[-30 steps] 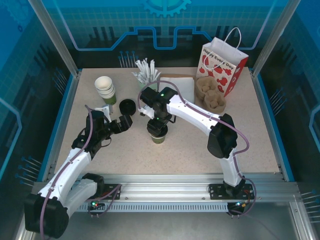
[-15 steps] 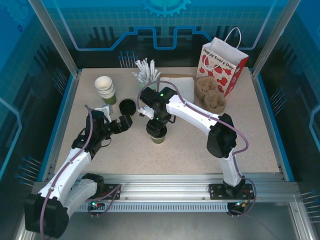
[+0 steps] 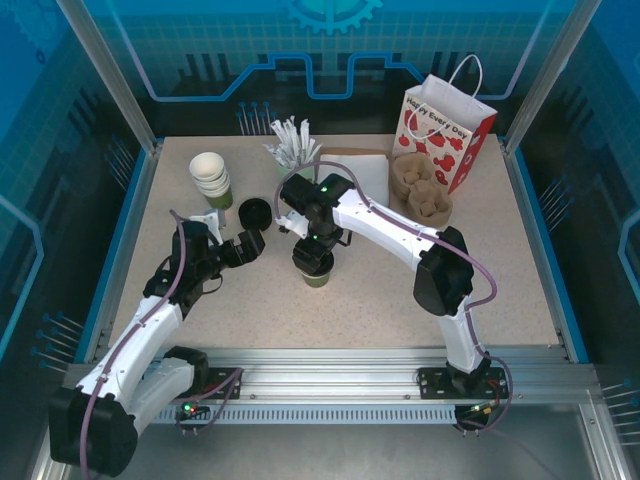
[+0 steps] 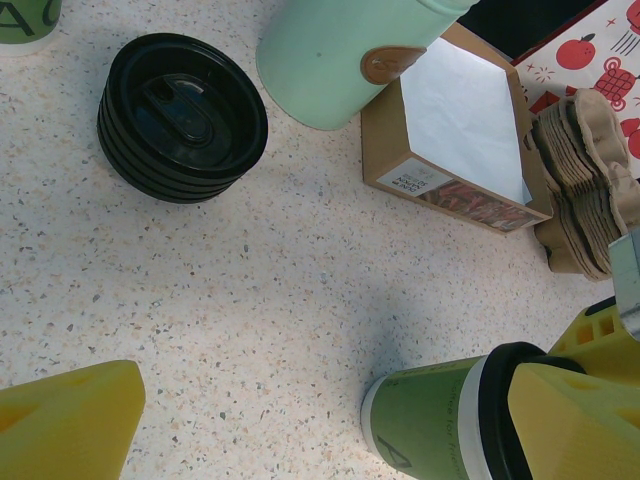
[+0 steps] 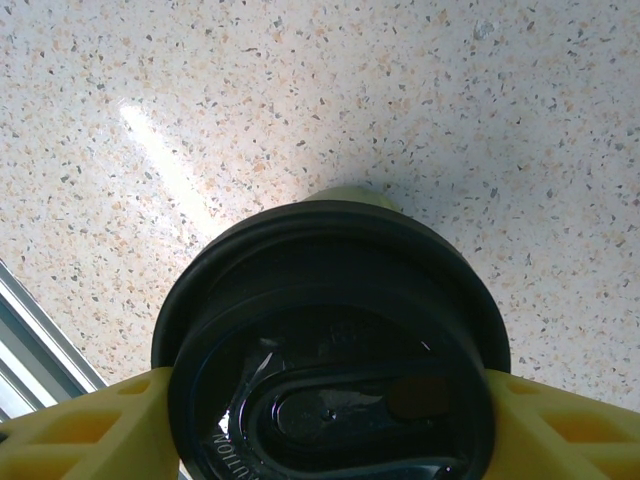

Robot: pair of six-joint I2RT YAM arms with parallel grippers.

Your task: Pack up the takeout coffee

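Observation:
The takeout coffee [image 3: 318, 270], an olive-green cup with a black lid [image 5: 330, 340], stands upright mid-table. My right gripper [image 3: 314, 250] comes down from above and is part open around it, a yellow finger [image 5: 80, 430] at each side of the lid. In the left wrist view the cup [image 4: 430, 430] shows at the lower right with its lid rim next to a yellow finger [image 4: 570, 420]. My left gripper [image 3: 250, 244] hovers just left of the cup, open, with only bare tabletop between its fingers [image 4: 60, 420].
A stack of black lids [image 3: 254, 212] lies behind the left gripper. Stacked lidless cups [image 3: 210, 178] and a pale green cup of sticks [image 3: 292, 150] stand at the back. A brown box [image 4: 450, 130], pulp cup carriers [image 3: 420, 190] and a red-and-white paper bag [image 3: 447, 130] sit back right.

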